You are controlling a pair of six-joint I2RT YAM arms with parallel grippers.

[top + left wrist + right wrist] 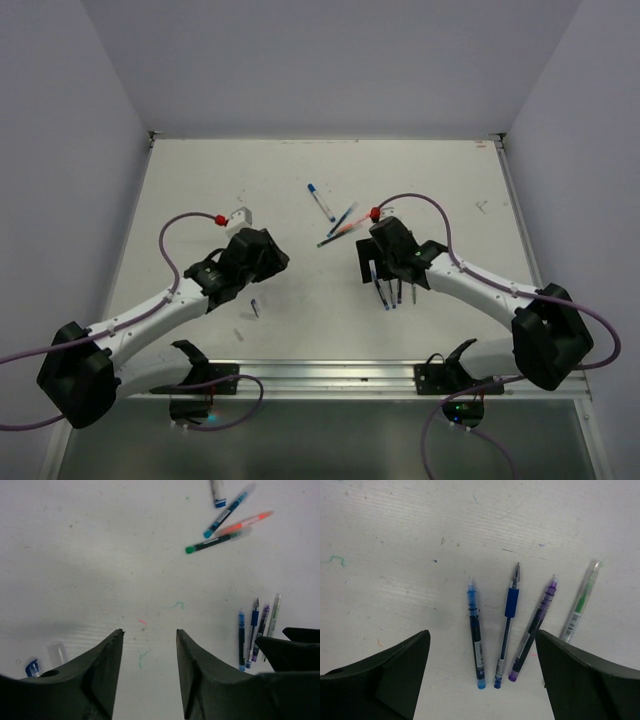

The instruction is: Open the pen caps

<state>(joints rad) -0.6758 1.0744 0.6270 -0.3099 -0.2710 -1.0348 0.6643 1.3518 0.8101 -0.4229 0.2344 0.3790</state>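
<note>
Pen cap [33, 668] loose on table [100, 555], four pens [511, 602] side by side

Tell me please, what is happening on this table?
A two-armed robot is uncapping pens. Both grippers are open and empty. The right gripper hangs over four uncapped pens lying side by side. The left gripper hangs over bare table, a blue cap beside it. Four more pens farther off look capped.

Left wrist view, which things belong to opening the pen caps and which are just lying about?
Job: white stick pen with blue plastic cap; blue pen; orange-red pen; dark pen with green end.
Lying about: four uncapped pens; loose blue cap; loose clear cap.
</note>
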